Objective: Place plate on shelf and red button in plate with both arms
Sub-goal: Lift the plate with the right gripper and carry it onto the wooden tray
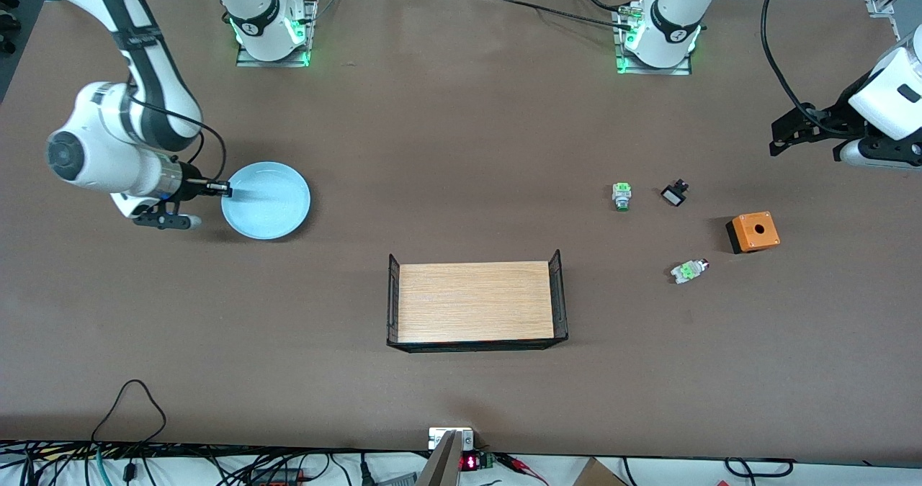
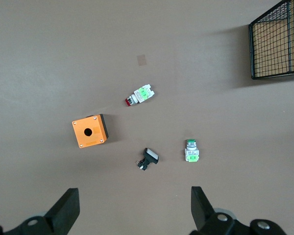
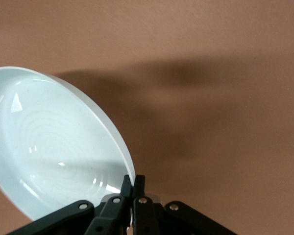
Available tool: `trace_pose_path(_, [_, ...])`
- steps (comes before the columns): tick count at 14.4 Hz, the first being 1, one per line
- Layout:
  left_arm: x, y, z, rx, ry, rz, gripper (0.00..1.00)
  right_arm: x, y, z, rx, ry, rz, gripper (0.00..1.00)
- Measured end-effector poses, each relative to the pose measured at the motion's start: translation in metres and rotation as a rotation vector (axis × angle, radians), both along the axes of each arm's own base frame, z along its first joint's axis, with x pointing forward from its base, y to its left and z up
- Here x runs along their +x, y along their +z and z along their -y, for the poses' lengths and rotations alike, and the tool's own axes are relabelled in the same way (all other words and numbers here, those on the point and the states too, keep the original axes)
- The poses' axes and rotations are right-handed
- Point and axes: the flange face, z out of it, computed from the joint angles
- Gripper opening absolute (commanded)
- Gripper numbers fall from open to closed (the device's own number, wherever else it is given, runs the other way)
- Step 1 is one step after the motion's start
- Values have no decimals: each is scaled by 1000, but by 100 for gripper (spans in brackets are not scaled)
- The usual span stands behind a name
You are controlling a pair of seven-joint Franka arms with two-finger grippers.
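From the front, the right gripper (image 1: 225,189) is closed on the rim of the plate (image 1: 268,201), at the right arm's end of the table. The left gripper (image 1: 792,129) hangs in the air over the left arm's end, its fingers spread wide. The red button (image 1: 690,271) lies on its side on the table, near the orange box (image 1: 753,231) and nearer to the camera than it. A green switch (image 1: 621,196) and a black part (image 1: 674,194) lie farther from the camera. A tray (image 1: 477,302) with a wooden floor stands in the middle. In the left wrist view, the two fingers (image 2: 66,210) stand far apart above the red button (image 2: 140,96), box (image 2: 89,131), black part (image 2: 148,158) and green switch (image 2: 191,151); small print on the switch I cannot read. In the right wrist view, the gripper (image 3: 132,188) pinches the rim of the plate (image 3: 54,147), which is tilted above the table.
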Motion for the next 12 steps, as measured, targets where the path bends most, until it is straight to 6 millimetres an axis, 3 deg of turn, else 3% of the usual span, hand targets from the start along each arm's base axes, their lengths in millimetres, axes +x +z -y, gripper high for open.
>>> trace_pose_path(3, [0,0,0,0,0,0,100,18,51,-6,31,4,19,0])
trace_pose_path(6, [0,0,0,0,0,0,100,29,96,-25,72,16,15,0])
trace_pose_path(9, [0,0,0,0,0,0,100,40,138,-55,95,-49,-10,0])
trace_pose_path(12, [0,0,0,0,0,0,100,45,174,-100,73,-138,-28,0])
